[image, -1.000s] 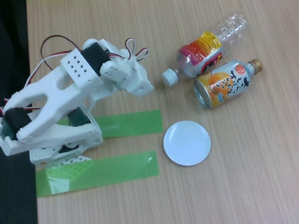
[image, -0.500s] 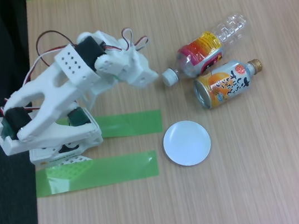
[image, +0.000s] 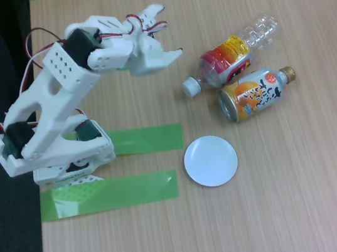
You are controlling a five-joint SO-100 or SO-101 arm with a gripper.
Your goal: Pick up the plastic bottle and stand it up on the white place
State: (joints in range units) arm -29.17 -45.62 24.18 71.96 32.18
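The plastic bottle lies on its side on the wooden table, its white cap pointing lower left and its clear ribbed base toward the upper right. The white place, a small round plate, sits bare below the bottle. My gripper is open, its two white fingers spread wide, to the left of and slightly above the bottle's cap end, apart from it and holding nothing.
An orange-and-silver bottle-can with a gold cap lies right beside the plastic bottle, touching or nearly touching it. Two green tape strips lie near the arm's base. The table's left edge meets a black surface.
The arm has lifted and swung toward the top of the picture, and the gripper has turned out of a tucked, downward pose. Bottle, can and plate have not moved.
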